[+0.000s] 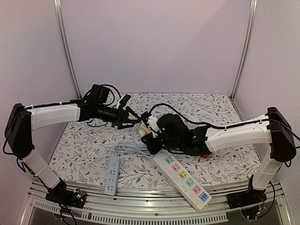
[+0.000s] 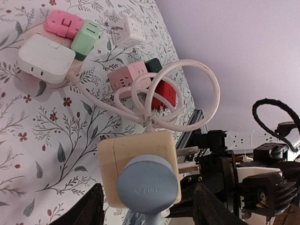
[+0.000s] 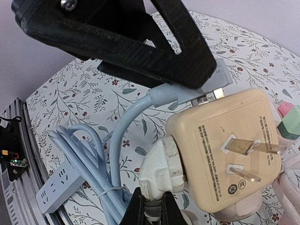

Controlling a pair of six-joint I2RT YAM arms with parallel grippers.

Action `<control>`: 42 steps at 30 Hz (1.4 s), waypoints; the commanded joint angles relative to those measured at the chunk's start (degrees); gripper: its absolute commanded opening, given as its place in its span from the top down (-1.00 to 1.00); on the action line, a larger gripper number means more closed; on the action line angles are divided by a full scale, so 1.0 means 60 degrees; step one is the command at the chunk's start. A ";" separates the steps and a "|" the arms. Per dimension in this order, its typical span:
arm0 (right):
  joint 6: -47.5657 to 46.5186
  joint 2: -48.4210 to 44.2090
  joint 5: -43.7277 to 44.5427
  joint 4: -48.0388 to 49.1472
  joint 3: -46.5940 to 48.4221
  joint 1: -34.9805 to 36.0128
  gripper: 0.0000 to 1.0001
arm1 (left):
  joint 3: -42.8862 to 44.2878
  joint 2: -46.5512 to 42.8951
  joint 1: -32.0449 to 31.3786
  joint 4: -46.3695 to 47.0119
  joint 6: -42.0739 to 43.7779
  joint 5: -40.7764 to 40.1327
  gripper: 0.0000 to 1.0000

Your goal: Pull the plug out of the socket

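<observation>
Closes in, apparently, with left gripper (image 2: 149, 199) still open around pale blue round plastic plug (image 3: 187, 96), plugged into cream plastic cube socket (image 3: 229, 150). Pinches white cable neck (image 3: 159, 168) at that socket's side with right gripper (image 3: 151, 202) fully closed.

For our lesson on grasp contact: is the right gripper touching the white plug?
Touching. In the right wrist view the right gripper is shut on the white plug, both fingertips pressed against its lower end with no gap.
</observation>
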 commanded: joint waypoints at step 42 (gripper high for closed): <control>-0.1505 -0.0973 0.0594 0.0649 0.0272 0.0436 1.00 | 0.0179 0.0431 -0.0168 0.0343 -0.0020 0.1426 0.64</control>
